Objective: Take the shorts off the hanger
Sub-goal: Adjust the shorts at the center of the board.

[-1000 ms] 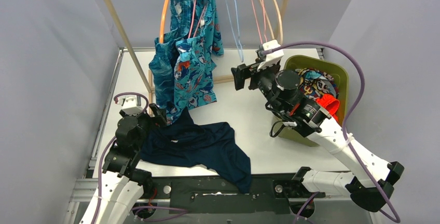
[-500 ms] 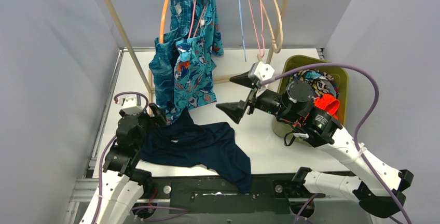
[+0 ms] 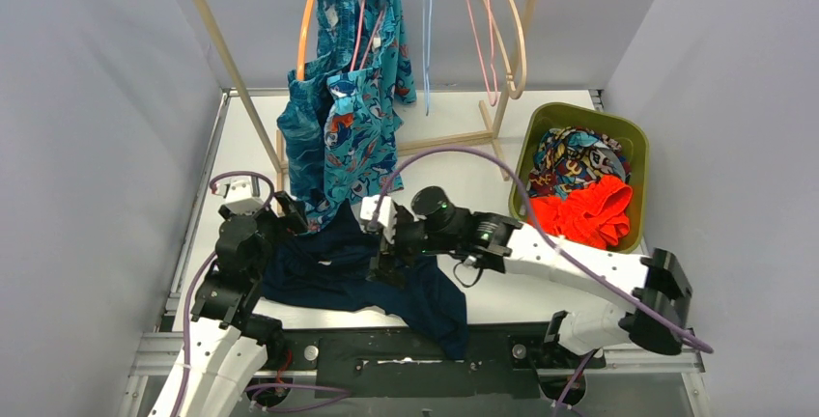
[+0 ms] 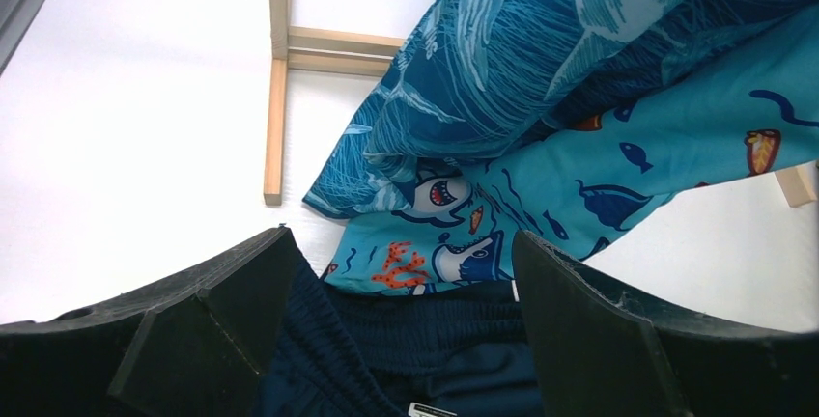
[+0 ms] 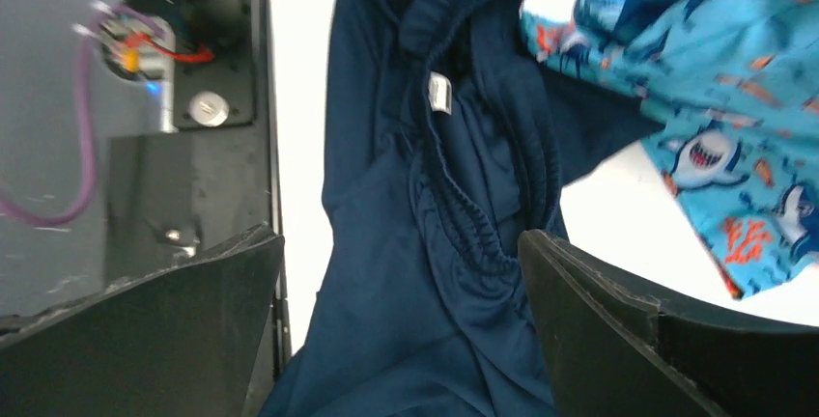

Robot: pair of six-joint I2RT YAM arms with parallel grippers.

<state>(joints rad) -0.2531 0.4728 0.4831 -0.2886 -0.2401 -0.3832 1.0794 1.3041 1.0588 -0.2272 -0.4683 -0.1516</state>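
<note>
Navy shorts (image 3: 386, 282) lie crumpled on the table by the front edge. My left gripper (image 3: 290, 214) stands open at their waistband (image 4: 425, 359), holding nothing (image 4: 401, 243). My right gripper (image 3: 381, 255) hovers open well above the same shorts (image 5: 386, 195), its jaws wide. Teal leaf-print shorts (image 3: 304, 137) and turquoise cartoon-print shorts (image 3: 362, 137) hang on an orange hanger (image 3: 307, 21) and a pink hanger (image 3: 362, 21) on the wooden rack. Their hems show in the left wrist view, leaf-print (image 4: 541, 60) over cartoon-print (image 4: 676, 137).
A green bin (image 3: 633, 137) at the right holds multicolour shorts (image 3: 570, 161) and orange-red shorts (image 3: 584, 214). Empty blue (image 3: 428, 12), pink (image 3: 478, 21) and wooden (image 3: 517, 31) hangers hang on the rail. The rack's wooden foot (image 4: 277, 98) lies ahead of the left gripper.
My right arm has swung from beside the bin and rack down and left to the navy shorts, jaws opening slightly wider. The blue hanger has swung. The left arm has not moved.
</note>
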